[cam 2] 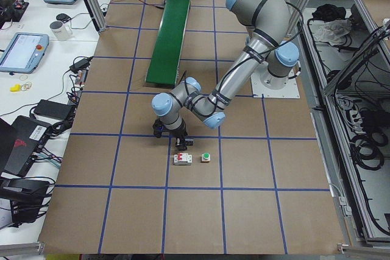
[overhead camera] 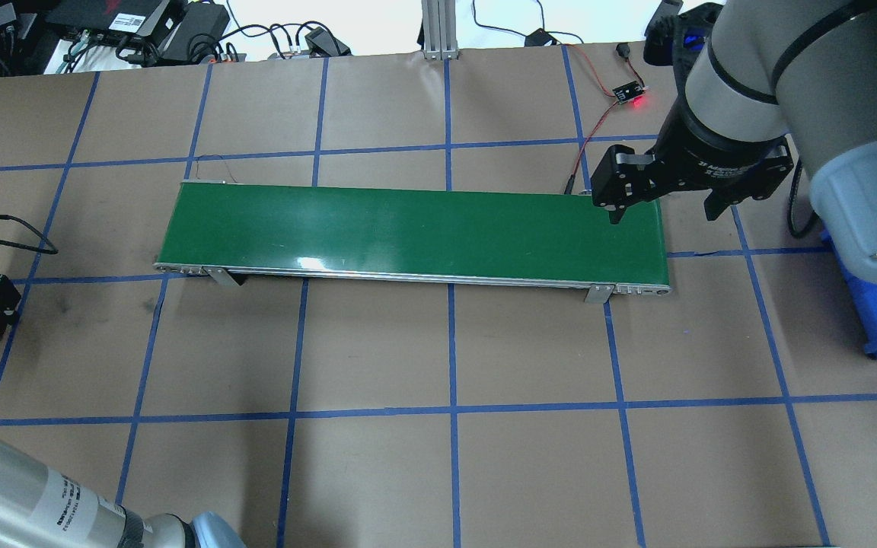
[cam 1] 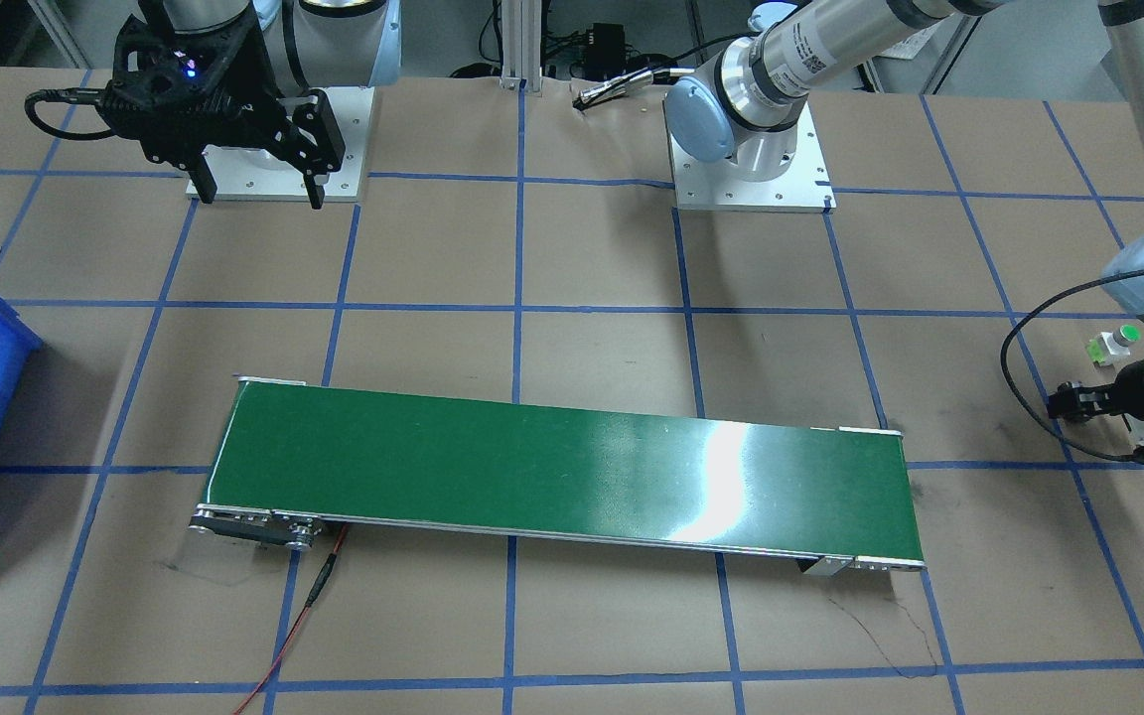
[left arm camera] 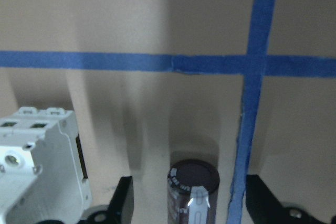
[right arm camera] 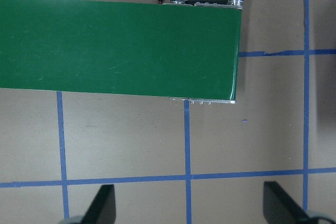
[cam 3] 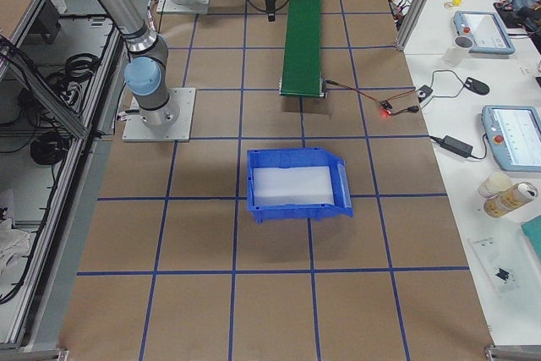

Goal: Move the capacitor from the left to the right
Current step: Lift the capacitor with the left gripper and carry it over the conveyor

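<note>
Capacitor (left arm camera: 193, 188) loose between parted fingers (left arm camera: 124, 204) of left hand (left arm camera: 195, 203); right hand (right arm camera: 191, 204) wide, empty.

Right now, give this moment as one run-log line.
left gripper: open around small dark cylindrical capacitor | white box-shaped breaker: beside it | right gripper: open, empty

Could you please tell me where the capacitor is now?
In the left wrist view, the capacitor sits between the fingers of the left hand, with the white breaker to its left and a blue tape line at its right.
</note>
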